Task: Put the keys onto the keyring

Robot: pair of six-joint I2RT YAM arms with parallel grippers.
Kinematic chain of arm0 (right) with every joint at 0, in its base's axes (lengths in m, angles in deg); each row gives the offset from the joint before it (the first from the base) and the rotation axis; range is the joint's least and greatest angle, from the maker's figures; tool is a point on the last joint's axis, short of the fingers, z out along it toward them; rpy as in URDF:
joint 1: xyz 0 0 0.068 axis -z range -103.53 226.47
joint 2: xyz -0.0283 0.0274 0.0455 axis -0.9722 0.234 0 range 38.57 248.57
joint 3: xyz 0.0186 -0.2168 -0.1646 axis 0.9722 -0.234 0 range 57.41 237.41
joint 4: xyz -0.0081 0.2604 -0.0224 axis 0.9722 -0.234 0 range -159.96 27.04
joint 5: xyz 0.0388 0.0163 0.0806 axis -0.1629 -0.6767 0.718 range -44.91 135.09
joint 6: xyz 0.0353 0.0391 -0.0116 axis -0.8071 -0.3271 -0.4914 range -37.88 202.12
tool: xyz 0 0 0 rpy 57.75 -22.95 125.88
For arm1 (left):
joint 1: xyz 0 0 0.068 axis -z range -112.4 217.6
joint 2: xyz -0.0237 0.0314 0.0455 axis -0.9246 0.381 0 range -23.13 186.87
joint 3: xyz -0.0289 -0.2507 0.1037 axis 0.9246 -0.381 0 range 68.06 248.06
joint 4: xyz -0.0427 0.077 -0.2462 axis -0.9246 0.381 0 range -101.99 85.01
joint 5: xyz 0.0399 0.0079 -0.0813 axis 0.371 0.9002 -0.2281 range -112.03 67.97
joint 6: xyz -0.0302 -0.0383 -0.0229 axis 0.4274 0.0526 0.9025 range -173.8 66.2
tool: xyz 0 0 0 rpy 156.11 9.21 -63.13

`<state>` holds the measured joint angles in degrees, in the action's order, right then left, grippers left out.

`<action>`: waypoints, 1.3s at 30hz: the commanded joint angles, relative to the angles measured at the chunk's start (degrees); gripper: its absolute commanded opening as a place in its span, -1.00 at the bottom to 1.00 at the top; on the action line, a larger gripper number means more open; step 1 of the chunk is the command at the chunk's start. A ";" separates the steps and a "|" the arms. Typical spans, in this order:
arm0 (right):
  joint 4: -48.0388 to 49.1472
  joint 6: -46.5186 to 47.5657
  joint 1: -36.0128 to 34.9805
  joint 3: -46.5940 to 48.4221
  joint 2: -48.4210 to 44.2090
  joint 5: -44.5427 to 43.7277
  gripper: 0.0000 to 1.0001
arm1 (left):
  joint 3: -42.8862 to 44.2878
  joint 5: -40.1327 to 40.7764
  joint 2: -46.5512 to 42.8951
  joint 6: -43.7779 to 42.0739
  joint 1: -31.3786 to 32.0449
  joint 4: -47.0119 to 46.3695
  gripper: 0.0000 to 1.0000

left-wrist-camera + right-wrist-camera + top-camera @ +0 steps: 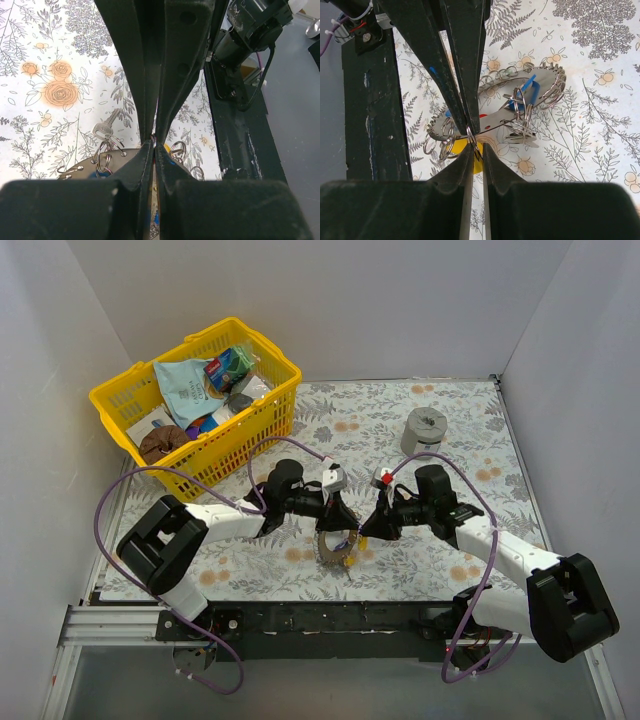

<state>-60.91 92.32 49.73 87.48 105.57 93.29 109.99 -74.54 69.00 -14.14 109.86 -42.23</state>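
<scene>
- The jaws of my left gripper (153,145) are clenched on the rim of the keyring (492,120). The jaws of my right gripper (475,148) are pinched on a small wire ring (471,140) at that same rim, just beside the left tips.
- Edges: the black rail (235,130) at the table's near edge runs close on the right of the left jaws and on the left of the right jaws. On the other side of each pair I see open flowered cloth (55,60).
- The keyring looks tilted rather than flat between the two sets of tips. From the right jaws its long line runs away up and to the right, and the toothed rim shows at the far end.
- A silver key (103,128) sits left of the left jaws, its blade pointing forward along the fingers.
- A blue-headed key (529,91) sits past the right jaws near the ring's far end, and a yellow key head (461,151) shows just under the right tips.
- In the way: each gripper crowds the other, with the tips nearly touching.
- The yellow basket (195,405) is well beyond the left jaws, and the grey roll (424,430) is well beyond the right.
</scene>
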 commanded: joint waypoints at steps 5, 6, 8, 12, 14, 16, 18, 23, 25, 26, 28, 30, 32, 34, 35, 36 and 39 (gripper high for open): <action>5.07 -2.02 -0.15 -1.59 0.85 1.19 -0.67 | -0.53 -2.95 -5.13 4.81 -0.69 -9.48 -1.00; 5.60 -2.37 -0.15 -1.94 1.02 1.28 -0.67 | -1.06 -3.12 -5.21 5.34 -0.69 -10.88 -1.00; 7.27 -3.34 -0.24 -2.29 0.94 1.71 -0.68 | -1.41 -3.21 -5.21 6.83 -0.78 -12.21 -1.00; 9.56 -4.66 -0.77 -2.73 1.11 2.07 -0.67 | -1.85 -3.56 -5.13 8.15 -0.78 -14.67 -1.00; 10.26 -5.10 -1.12 -2.82 1.64 2.24 -0.67 | -2.29 -3.74 -5.21 9.03 -0.86 -15.72 -1.00; 10.61 -5.36 -1.64 -2.82 1.99 2.33 -0.67 | -2.47 -3.56 -5.39 9.56 -0.95 -16.87 -1.00; 11.22 -5.63 -2.26 -2.99 2.08 2.24 -0.67 | -2.64 -3.48 -5.56 10.08 -1.04 -17.66 -1.00; 11.93 -6.33 -3.40 -3.26 2.25 2.24 -0.66 | -3.17 -3.56 -5.74 11.31 -1.30 -19.15 -1.00; 12.46 -6.68 -3.93 -3.34 2.34 2.24 -0.66 | -3.44 -3.56 -5.74 12.28 -1.39 -20.73 -1.00; 12.63 -6.85 -4.11 -3.35 2.43 2.16 -0.65 | -3.70 -3.48 -5.83 12.63 -1.48 -21.69 -1.00; 12.90 -7.03 -4.81 -3.35 2.61 1.98 -0.61 | -3.70 -3.48 -5.83 13.16 -1.57 -22.06 -1.00; 12.90 -7.12 -5.33 -3.08 2.78 1.63 -0.58 | -3.70 -3.56 -5.83 13.25 -1.57 -22.06 -1.00; 12.46 -7.03 -5.51 -2.91 2.61 0.49 -0.51 | -3.61 -3.65 -5.83 12.73 -1.57 -20.92 -1.00; 11.67 -6.51 -5.51 -2.73 1.47 -1.26 -0.43 | -3.52 -3.74 -6.00 11.76 -1.57 -19.51 -1.00; 10.54 -6.42 -5.51 -2.64 1.03 -1.97 -0.40 | -3.52 -3.65 -6.35 10.63 -1.65 -17.85 -1.00; 10.18 -6.33 -5.51 -2.64 -0.37 -2.76 -0.36 | -3.61 -3.56 -6.53 10.01 -1.57 -16.97 -1.00; 8.42 -6.07 -5.51 -3.08 -3.70 -6.18 -0.23 | -4.14 -3.48 -7.32 8.07 -1.57 -14.33 -1.00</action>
<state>-49.92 85.39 44.74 85.25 106.27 92.03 105.03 -77.67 66.84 -3.12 108.09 -56.11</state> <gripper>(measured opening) 0.354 0.018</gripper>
